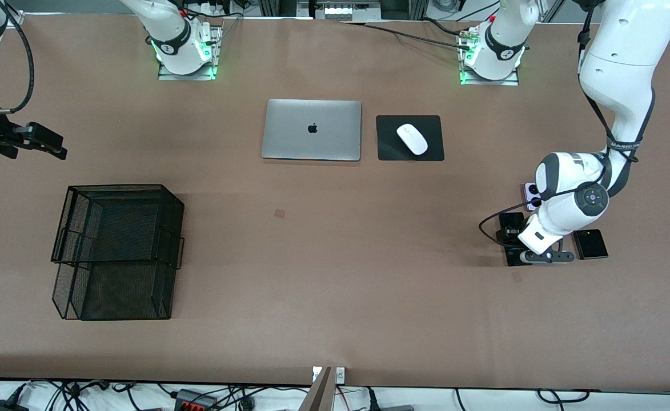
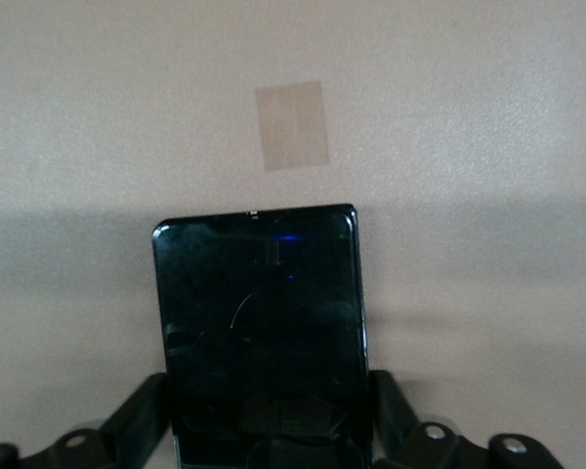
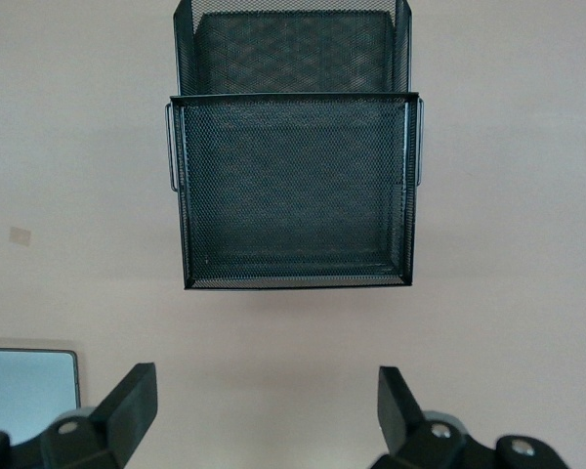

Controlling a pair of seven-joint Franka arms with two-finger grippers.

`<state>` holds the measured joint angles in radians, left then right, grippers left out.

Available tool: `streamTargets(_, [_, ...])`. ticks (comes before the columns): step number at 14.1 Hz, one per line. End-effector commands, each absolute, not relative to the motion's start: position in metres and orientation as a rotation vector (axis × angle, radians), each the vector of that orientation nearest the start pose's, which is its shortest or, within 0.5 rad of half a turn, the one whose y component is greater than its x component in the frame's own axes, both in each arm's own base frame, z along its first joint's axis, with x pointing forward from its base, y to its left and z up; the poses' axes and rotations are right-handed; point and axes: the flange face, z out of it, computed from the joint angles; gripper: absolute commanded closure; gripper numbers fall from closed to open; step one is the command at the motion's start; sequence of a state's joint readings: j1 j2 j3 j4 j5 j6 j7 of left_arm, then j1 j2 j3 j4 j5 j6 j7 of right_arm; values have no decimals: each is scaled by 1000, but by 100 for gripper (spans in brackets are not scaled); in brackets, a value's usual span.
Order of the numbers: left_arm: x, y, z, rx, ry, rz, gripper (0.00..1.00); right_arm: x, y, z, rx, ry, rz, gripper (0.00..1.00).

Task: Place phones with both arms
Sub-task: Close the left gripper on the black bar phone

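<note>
The left claw [image 2: 272, 430] is down at the worktop [image 1: 335, 285], at the left arm's end. Its two fingers [image 2: 137, 420] are around both long sides of the long black phone [image 2: 262, 322], but it is only starting to close on this phone. The phone lies flat, w/ one end sticking out from the claw toward a small tan patch [image 2: 293, 125] on the worktop.

The small black phone [image 1: 590, 244] lies just beside the claw. The lilac-white phone [image 1: 531, 193] is farther from the front camera, partly hidden by the arm.

The right claw [image 3: 269, 410] hangs wide open, w/ nothing in it, over the right arm's end of the worktop, near the black mesh tray [image 1: 119, 251]. This arm waits.

Near the robot bases are a silver laptop [image 1: 312, 129] and a white mouse [image 1: 412, 138] on a black pad [image 1: 389, 149].
</note>
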<state>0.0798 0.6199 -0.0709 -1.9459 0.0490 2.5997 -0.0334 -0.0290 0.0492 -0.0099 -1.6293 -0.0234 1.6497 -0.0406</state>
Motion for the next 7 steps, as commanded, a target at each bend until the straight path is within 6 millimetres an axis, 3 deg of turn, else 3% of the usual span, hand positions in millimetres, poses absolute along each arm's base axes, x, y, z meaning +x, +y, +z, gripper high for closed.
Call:
streamTargets(1, [619,7,160,-3147,1,-65,56,574,-22,577,-3148,9,56,0])
streamTargets(3, [623,5,170,-3149,7,-80,67,574,-21,577,-3148,6,56,0])
streamTargets(5, [631,-4,194,-3148,25,-73,69,574,-21,577,-3148,6,56,0])
streamTargets(7, [646,-30,220,-3166,69,9,69,574,-21,577,-3148,6,56,0])
